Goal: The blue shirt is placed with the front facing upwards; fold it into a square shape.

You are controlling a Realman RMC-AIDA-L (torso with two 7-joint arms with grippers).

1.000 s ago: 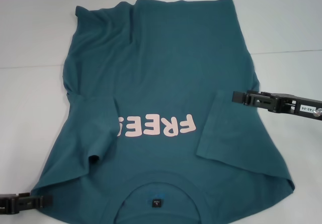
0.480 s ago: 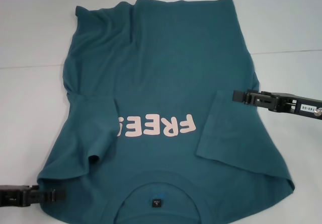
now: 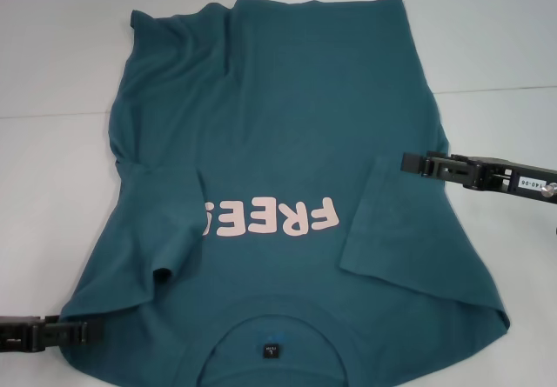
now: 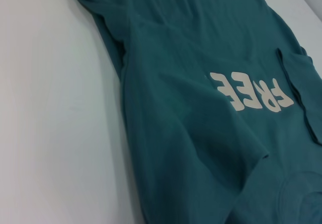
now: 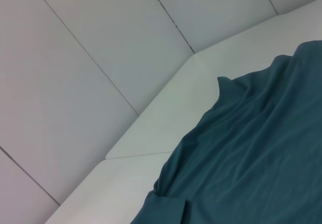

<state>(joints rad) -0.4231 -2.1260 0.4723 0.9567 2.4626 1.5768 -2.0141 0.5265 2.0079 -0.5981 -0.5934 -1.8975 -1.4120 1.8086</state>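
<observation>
The left gripper (image 3: 87, 333) has slid in along the worktop (image 3: 52, 187) then eased back slightly, now touching the blue shirt (image 3: 278, 126) at its near left shoulder; a grasp looks imminent. The right gripper (image 3: 409, 162) has stayed over the folded right sleeve. Whether either gripper is closed, I cannot tell.

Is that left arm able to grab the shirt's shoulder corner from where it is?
Probably yes: the left gripper sits at the blue shirt's near-left edge, with nothing in between.

A white table (image 3: 52, 170) carries the blue shirt (image 3: 287, 143), spread print-side up, both sleeves folded inward.
</observation>
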